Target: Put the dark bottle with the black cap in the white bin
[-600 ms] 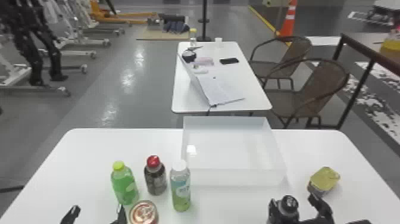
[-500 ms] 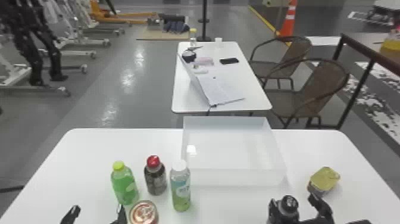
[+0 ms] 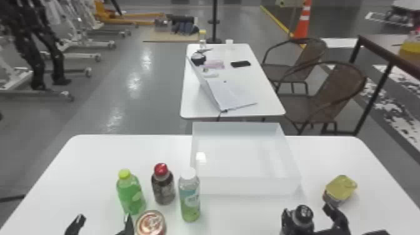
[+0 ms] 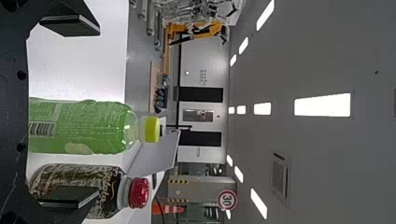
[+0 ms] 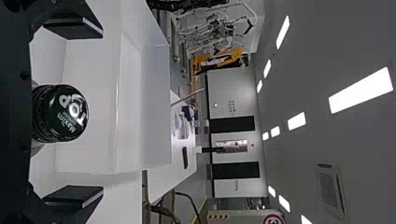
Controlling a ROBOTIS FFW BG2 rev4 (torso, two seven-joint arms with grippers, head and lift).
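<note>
In the head view my right gripper (image 3: 307, 212) is low at the right, open around the dark bottle with the black cap (image 3: 303, 213). The right wrist view has the right gripper (image 5: 74, 113), gaps on both sides of the black cap (image 5: 67, 113); the bottle's lower body is hidden. The white bin (image 3: 247, 187) stands on the table beyond the bottle, towards the left; its wall (image 5: 142, 107) rises behind the cap in the right wrist view. My left gripper (image 3: 104, 219) is parked at the lower left, open; in its wrist view the left gripper (image 4: 74, 112) has nothing held.
Left of the bin stand a green bottle (image 3: 131, 195), a red-capped bottle (image 3: 163, 187) and a white-capped bottle (image 3: 189, 198). A can (image 3: 151, 223) is close to the left gripper's right finger. Beyond the right gripper sits a yellow-topped tin (image 3: 340, 189).
</note>
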